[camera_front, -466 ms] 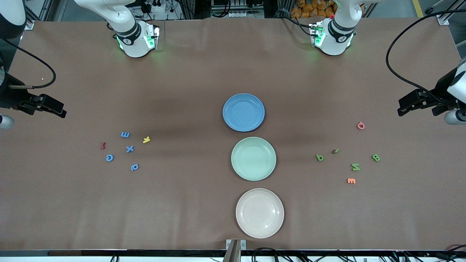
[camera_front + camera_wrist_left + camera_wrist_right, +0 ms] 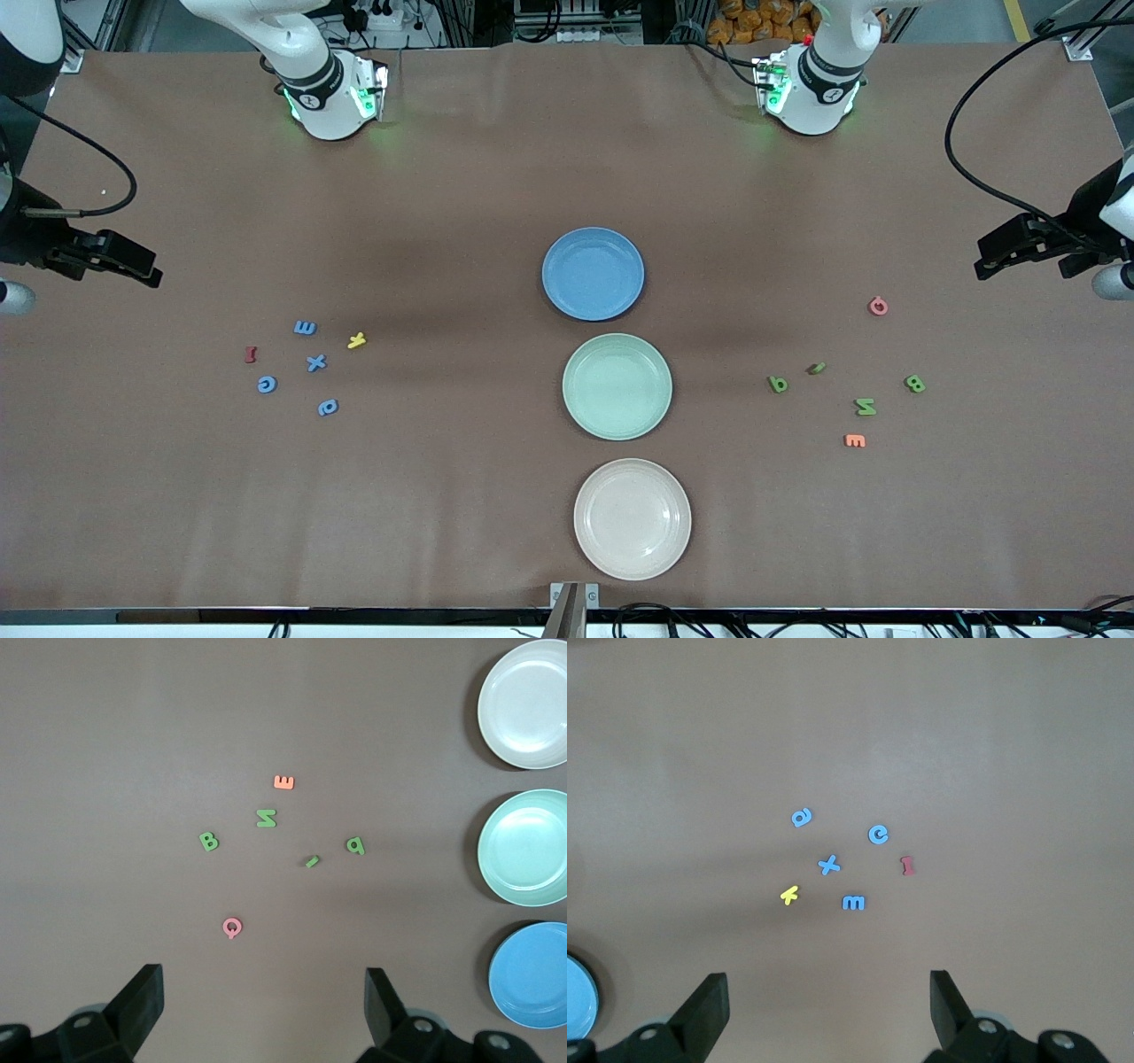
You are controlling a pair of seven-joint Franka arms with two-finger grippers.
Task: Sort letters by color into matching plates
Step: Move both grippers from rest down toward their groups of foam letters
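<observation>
The blue plate [image 2: 593, 273] and the mint green plate [image 2: 617, 386] lie mid-table, both empty. Several blue letters [image 2: 316, 362] lie scattered toward the right arm's end, and show in the right wrist view [image 2: 829, 865]. Several green letters [image 2: 866, 407] lie toward the left arm's end, and show in the left wrist view [image 2: 266, 818]. My left gripper [image 2: 1019, 252] hangs open and empty over the table's edge at its own end; its fingers [image 2: 142, 1001] stand wide apart. My right gripper [image 2: 115, 261] hangs open and empty over its own end, jaws wide in its wrist view [image 2: 828, 1001].
A cream plate [image 2: 632, 518] lies nearest the front camera, in line with the other plates. A yellow letter [image 2: 356, 340] and a red one [image 2: 250, 354] lie among the blue letters. A pink letter [image 2: 878, 306] and an orange one [image 2: 854, 440] lie among the green.
My left gripper has shifted slightly outward toward its own end of the table. The right arm, letters and plates have not moved.
</observation>
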